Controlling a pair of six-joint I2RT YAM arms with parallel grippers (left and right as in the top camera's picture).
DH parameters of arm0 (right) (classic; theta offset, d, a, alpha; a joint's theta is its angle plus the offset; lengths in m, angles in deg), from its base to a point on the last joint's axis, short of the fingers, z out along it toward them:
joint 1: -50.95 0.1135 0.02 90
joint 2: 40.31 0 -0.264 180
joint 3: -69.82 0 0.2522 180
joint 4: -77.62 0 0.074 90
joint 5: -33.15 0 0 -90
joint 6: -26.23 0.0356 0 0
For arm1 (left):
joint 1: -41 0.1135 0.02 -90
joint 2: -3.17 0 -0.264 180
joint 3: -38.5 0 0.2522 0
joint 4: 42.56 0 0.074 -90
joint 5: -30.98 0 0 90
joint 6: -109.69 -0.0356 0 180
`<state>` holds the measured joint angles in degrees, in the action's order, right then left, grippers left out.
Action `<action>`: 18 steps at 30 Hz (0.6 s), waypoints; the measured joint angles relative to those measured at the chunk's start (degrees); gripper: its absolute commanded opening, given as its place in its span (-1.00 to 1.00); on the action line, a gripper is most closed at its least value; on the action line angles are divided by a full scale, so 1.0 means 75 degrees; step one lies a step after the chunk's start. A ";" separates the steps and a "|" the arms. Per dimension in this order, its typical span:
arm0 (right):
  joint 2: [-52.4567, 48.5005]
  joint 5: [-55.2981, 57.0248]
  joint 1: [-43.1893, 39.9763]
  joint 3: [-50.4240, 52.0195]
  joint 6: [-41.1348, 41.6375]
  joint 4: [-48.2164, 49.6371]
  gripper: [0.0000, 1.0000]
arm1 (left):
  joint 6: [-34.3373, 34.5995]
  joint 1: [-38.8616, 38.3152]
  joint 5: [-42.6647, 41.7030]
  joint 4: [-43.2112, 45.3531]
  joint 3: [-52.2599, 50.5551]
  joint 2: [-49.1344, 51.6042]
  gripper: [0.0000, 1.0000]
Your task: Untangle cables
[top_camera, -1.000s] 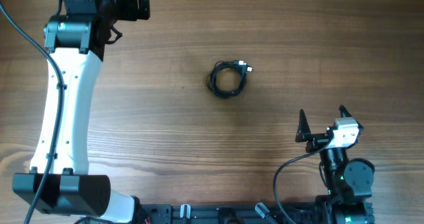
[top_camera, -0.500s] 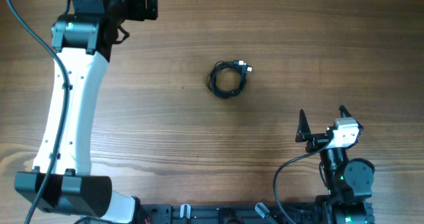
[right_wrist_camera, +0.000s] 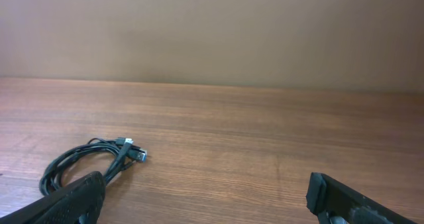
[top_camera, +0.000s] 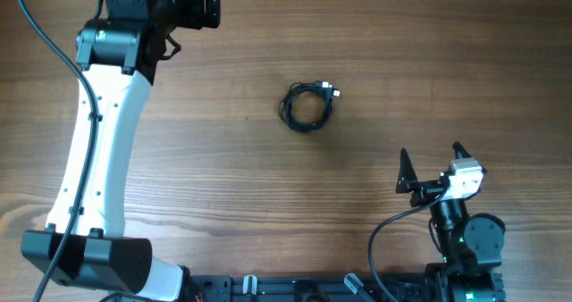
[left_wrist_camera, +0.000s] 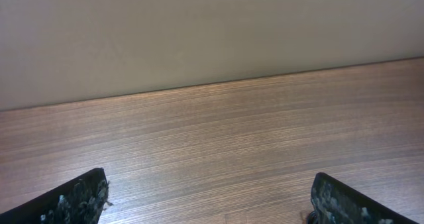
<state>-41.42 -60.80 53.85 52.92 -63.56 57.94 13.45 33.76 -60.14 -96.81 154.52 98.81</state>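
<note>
The cables [top_camera: 308, 107] are one small bundle of thin black wire, wound into a loose ring. It lies flat around mid-table, a bit toward the far side. The table [top_camera: 223, 177] is wood-look, with long straight grain. From overhead the ring is pretty round, so there's no real long axis. The plug ends poke out at its upper right, with a silvery tip showing.

The right wrist view has it low and squashed at the left, plugs pointing right. The left wrist view only gets wood and a plain beige wall [left_wrist_camera: 212, 32].

The left gripper [left_wrist_camera: 209, 187] is up at the far left, black fingers [left_wrist_camera: 76, 199] speckled and rough. The right gripper [top_camera: 432, 155] sits near right. Both are spread wide, holding nothing, well apart from the cables.
</note>
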 measured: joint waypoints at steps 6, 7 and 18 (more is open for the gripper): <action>0.0000 -0.0047 0.0000 0.0000 0.0230 -0.0017 0.99 | 0.0000 0.0000 0.0000 -0.0015 0.0000 0.0000 1.00; 0.0000 -0.0047 0.0000 0.0000 0.0280 -0.0055 1.00 | 0.0000 0.0000 0.0000 -0.0032 0.0000 0.0000 1.00; -0.0035 0.0344 -0.0003 -0.1303 0.0863 -0.3212 0.99 | -0.0023 0.0000 0.0000 -0.0382 0.0000 0.0000 1.00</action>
<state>-41.68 -58.22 53.83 43.15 -57.09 33.86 13.28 33.76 -60.14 -99.68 154.52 98.81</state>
